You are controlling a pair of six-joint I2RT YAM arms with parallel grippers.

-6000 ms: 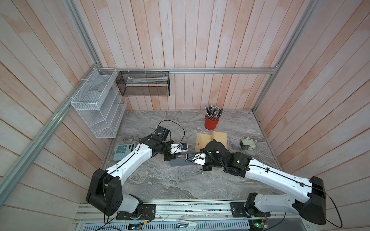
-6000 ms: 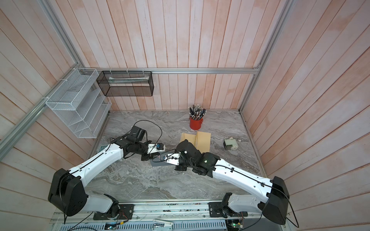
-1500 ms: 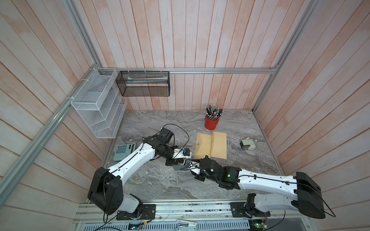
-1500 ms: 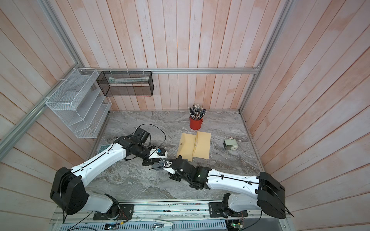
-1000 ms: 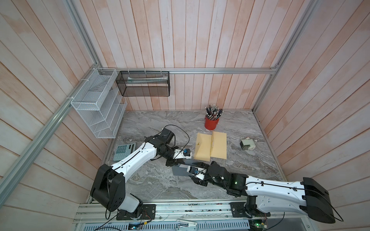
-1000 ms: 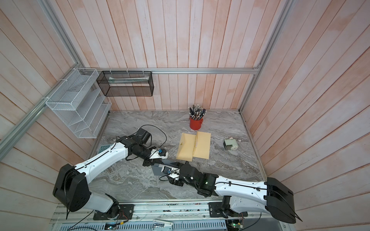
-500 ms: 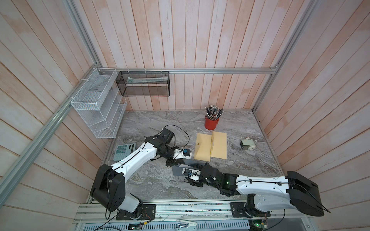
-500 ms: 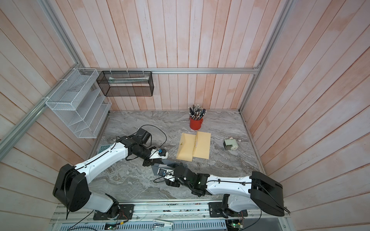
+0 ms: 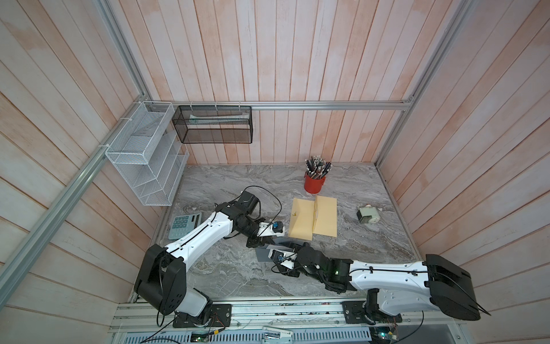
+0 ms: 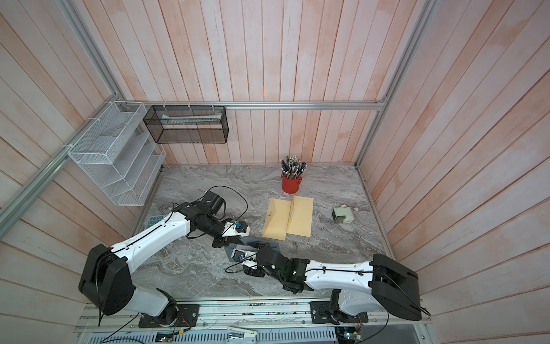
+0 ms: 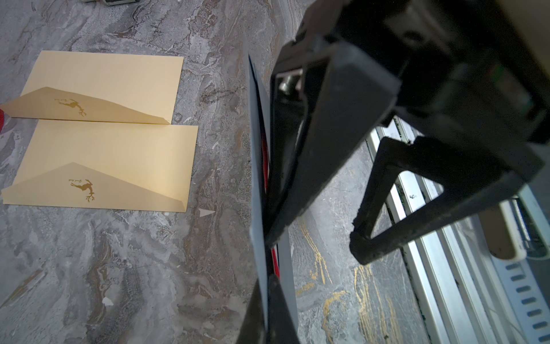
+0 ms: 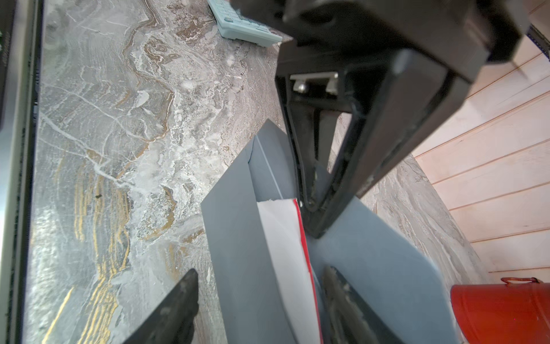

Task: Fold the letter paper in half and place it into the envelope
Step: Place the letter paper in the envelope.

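Grey envelope (image 12: 232, 238) tilts up off the counter (image 9: 226, 184), on the robot's side of the red pencil cup (image 9: 315, 184), with 1 wall pinched in the closed left claw (image 12: 314, 219). White, red-edged letter paper (image 12: 282, 238) sits partway in its pocket. The right claw (image 12: 260, 281) gapes, straddling both and gripping nothing. Best, I judge: push the paper's exposed end straight along the pocket, with the left holding the mouth wide.

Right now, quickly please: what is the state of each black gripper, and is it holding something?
Left gripper: closed, pinching the grey paper envelope.
Right gripper: open, holding nothing.
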